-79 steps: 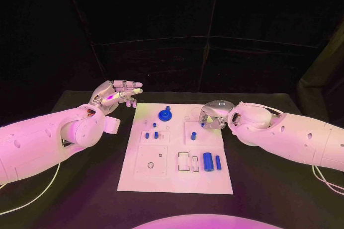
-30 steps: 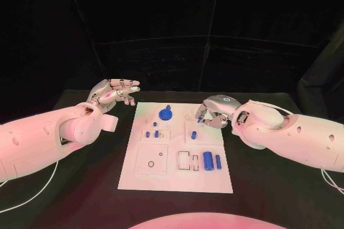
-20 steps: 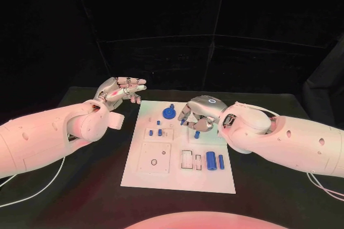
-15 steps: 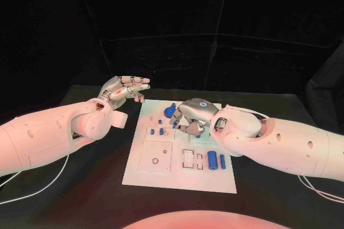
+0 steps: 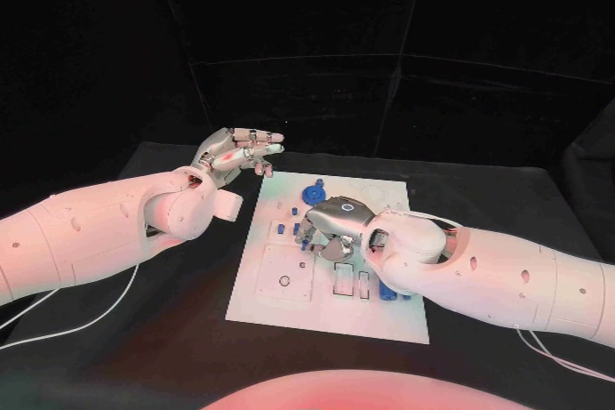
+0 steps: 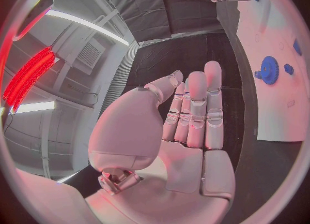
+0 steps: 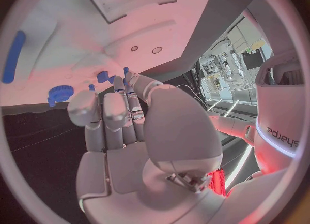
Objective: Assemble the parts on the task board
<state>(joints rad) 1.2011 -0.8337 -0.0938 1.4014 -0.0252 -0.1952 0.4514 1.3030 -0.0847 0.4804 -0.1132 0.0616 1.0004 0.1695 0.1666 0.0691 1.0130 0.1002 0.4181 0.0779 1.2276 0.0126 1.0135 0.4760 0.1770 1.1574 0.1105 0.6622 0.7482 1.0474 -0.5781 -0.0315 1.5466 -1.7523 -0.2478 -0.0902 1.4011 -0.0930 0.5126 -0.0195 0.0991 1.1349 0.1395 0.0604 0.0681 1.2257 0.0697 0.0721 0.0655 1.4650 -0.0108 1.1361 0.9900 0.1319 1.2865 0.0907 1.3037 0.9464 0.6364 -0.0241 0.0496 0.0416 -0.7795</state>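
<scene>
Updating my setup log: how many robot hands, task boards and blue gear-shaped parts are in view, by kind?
Hands: 2 (left hand, right hand)
Task board: 1
Blue gear: 1
Total: 4

The word "sharpa" stands on the robot's white body, upside down.
</scene>
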